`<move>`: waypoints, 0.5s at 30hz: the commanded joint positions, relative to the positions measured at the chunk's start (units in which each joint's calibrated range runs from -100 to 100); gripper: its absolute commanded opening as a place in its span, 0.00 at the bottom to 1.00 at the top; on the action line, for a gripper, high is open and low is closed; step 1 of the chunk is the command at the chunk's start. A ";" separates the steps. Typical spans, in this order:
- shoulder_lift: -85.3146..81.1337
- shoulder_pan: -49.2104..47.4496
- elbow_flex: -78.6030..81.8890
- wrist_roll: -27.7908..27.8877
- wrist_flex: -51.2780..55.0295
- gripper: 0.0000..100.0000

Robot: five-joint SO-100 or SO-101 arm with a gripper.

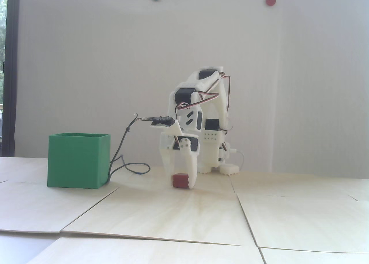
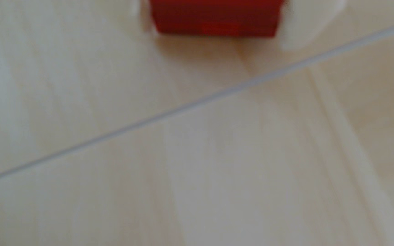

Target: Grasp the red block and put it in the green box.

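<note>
step: grasping | gripper: down at the table, fingers hugging the red block on both sides, seemingly clamped on it | block: between the tips, low on the wooden panel | next: lift straight up, then carry toward the green box, well off to the gripper's left in the fixed view, clearing its rim

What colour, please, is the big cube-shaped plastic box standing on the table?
Plain green: the large cube-shaped plastic box shows best in the fixed view.
</note>
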 commanded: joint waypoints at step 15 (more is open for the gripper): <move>-25.77 7.97 -7.24 -0.18 0.48 0.02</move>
